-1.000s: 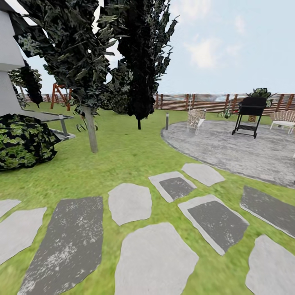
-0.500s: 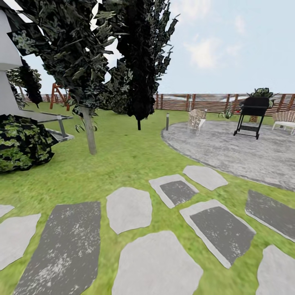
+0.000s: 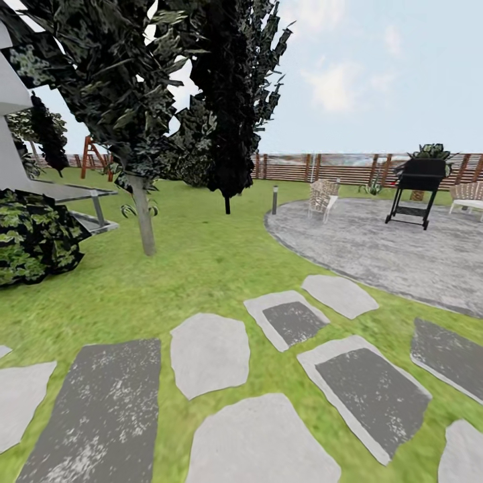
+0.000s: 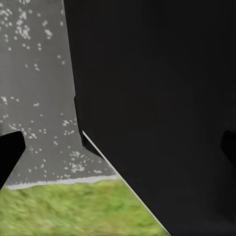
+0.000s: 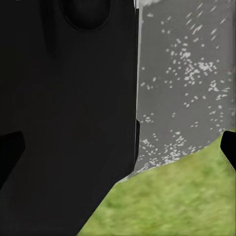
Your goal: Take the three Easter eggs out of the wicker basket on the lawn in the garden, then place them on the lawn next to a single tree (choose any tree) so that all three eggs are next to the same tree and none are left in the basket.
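- The robot is standing on the lawn point(image 3: 221, 261) of the garden, apparently travelling; no basket or eggs are showing, so I am judging this as the search-and-approach step, with nothing yet collected.
- Stepping stones point(image 3: 208, 352) are lying across the grass in the foreground, and a round paved patio point(image 3: 389, 245) is spreading out to the right, carrying a black grill point(image 3: 412, 191) and a wicker chair point(image 3: 322, 196).
- A tree point(image 3: 143, 215) with a pale bare trunk is rising from the grass to the left, a dark cypress point(image 3: 228, 100) is standing farther back, and a leafy bush point(image 3: 33, 241) is sitting at the far left.
- A slatted fence point(image 3: 322, 168) is closing the yard behind.
- The wrist views are looking down past dark robot body onto speckled stone point(image 4: 39, 98) and grass point(image 5: 177, 201).
- Dark finger edges are showing at the sides of both wrist views with nothing between them; how wide either claw is standing I cannot tell.
- The next move is calling for turning or driving on until the basket comes into sight, then stopping close enough to reach in.
- The pale-trunked tree is looking like a handy drop spot later.
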